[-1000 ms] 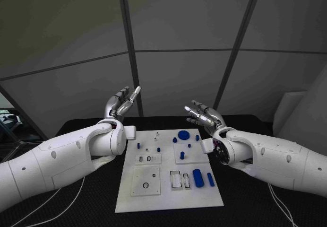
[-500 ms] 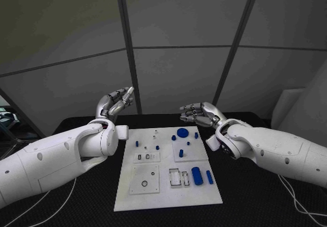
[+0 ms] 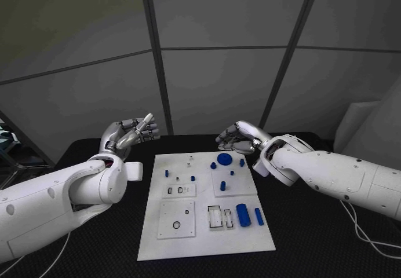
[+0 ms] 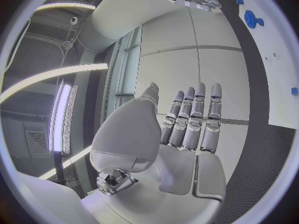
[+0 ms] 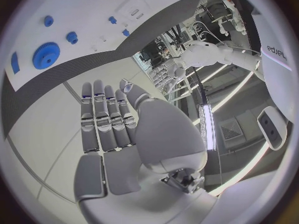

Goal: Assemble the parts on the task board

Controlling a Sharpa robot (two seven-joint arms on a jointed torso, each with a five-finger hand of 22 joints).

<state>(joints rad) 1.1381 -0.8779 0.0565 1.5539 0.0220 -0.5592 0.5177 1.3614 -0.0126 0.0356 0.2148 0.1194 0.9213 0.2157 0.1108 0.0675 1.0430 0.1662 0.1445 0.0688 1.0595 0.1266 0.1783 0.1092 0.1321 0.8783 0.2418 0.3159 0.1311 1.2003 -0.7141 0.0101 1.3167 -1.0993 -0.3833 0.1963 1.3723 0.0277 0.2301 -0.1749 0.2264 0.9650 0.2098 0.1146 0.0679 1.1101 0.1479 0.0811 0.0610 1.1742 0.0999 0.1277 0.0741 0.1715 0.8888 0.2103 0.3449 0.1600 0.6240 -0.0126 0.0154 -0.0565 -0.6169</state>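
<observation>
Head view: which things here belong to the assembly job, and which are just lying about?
Job:
task board
blue gear
blue cylinder
blue bar
blue peg
left hand, right hand, both empty

Lying about:
black table
cable

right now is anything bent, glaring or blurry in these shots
Head view: even, dim light, task board and blue parts sharp, no glare. Left wrist view: fisheye bends the board's edge, bright ceiling strips glare behind the left hand. Right wrist view: same bending, a light strip flares beside the right hand.
</observation>
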